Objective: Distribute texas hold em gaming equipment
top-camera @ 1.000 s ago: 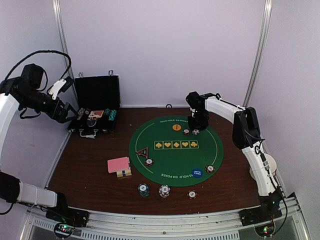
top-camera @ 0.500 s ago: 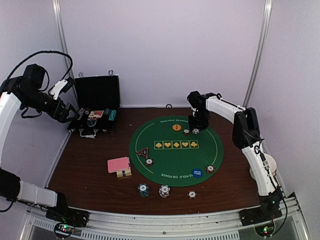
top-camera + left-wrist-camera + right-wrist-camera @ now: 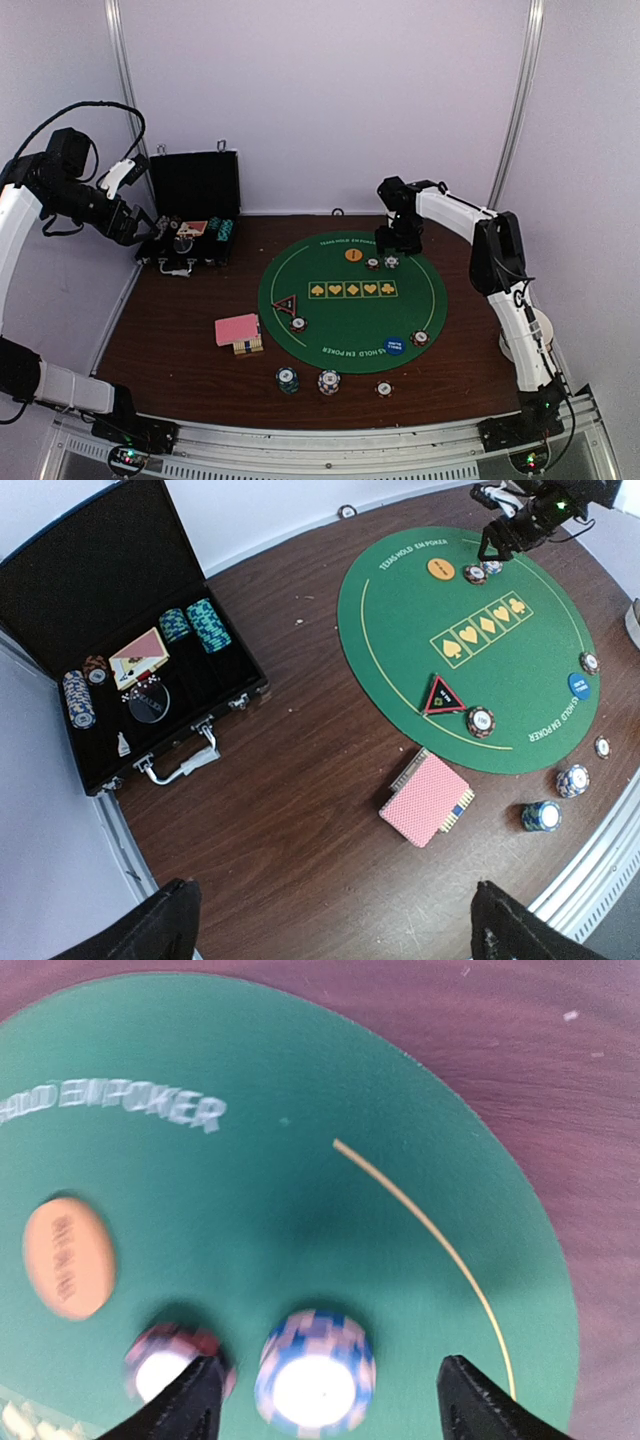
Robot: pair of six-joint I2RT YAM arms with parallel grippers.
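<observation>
Green mat (image 3: 350,318): the round play field on the table. Every place below is told from it.
Right gripper (image 3: 399,243): low over the far side of the green mat. Its fingers (image 3: 195,1400) are spread wide, one on each side of the blue-white chip (image 3: 315,1375), with a gap on both sides. It has hold of nothing.
Blue-white chip: flat on the far side of the green mat, just beside a red-white chip (image 3: 165,1365) and near the orange button (image 3: 68,1257). I think this is one player's spot, so the chips belong there.
Left gripper (image 3: 333,920): high up, well off the left side of the green mat. Its fingers (image 3: 165,925) are very wide apart and it is empty (maybe it is waiting for its turn).
Black case (image 3: 195,215): off the far left of the green mat, lid up. More chip stacks sit inside, so there is likely more to hand out.
Pink cards (image 3: 238,329): a pile on the table, just off the near left edge of the green mat. No cards seem to be dealt out yet.
Triangle marker (image 3: 285,305): on the left side of the green mat, with one chip just beside it.
Blue button (image 3: 395,344): on the near side of the green mat, a chip close by.
Three chip piles (image 3: 329,382): on the table, just off the near edge of the green mat, perhaps for players who sit there.
</observation>
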